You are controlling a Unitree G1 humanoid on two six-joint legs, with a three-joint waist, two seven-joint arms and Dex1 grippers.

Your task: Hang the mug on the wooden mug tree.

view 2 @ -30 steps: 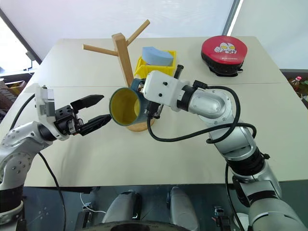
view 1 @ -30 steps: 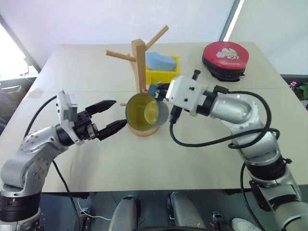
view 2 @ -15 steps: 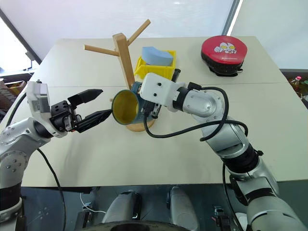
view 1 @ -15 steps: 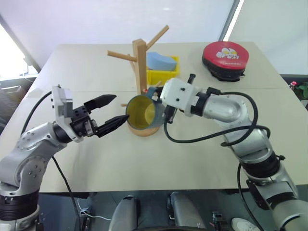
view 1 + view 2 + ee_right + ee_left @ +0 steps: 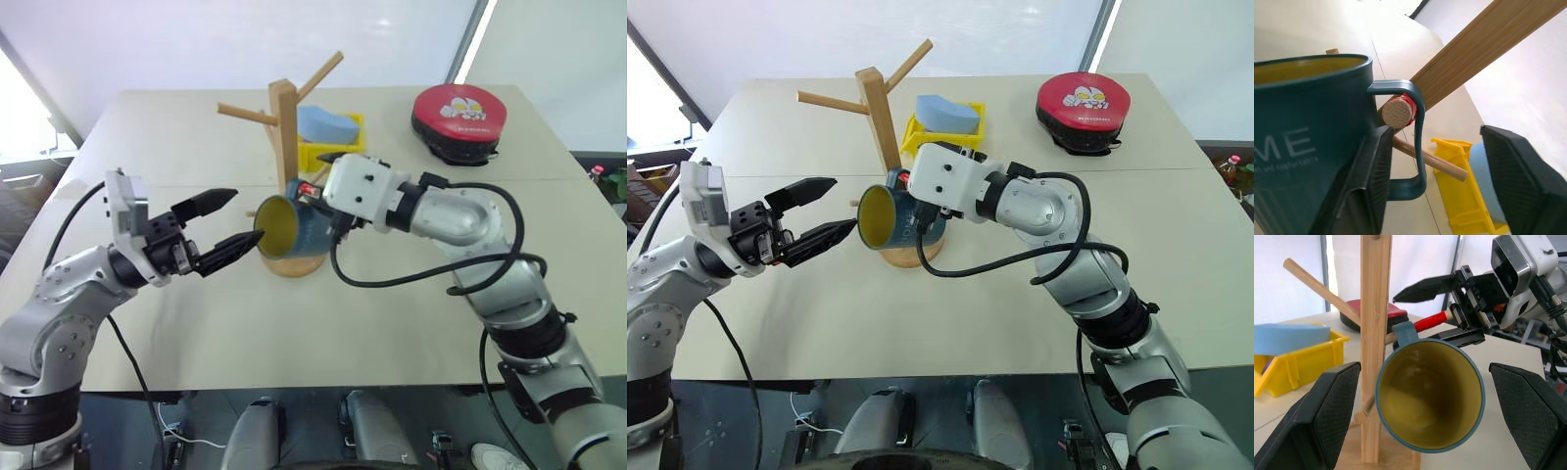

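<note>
The dark teal mug [image 5: 286, 223] with its yellow inside hangs by its handle [image 5: 1418, 142] on a low, red-tipped peg [image 5: 1398, 113] of the wooden mug tree [image 5: 283, 127]. Its mouth faces my left gripper. My right gripper [image 5: 1435, 129] stands open with the handle and the peg's tip between its fingers; one finger [image 5: 1371, 186] lies close along the mug's wall. The left gripper [image 5: 245, 215] is open and level, its tips just short of the mug's rim, with nothing in it. Seen from the left wrist, the mug [image 5: 1430, 396] hangs beside the post [image 5: 1375, 333].
Behind the tree stands a yellow bin [image 5: 338, 152] holding a blue sponge [image 5: 323, 122]. A round red and black case [image 5: 457, 117] lies at the table's back right. The tree's round base [image 5: 294, 264] sits under the mug.
The right gripper has gone from shut on the mug's handle to open. The mug has moved in toward the post and now hangs on the peg. The left gripper has risen slightly.
</note>
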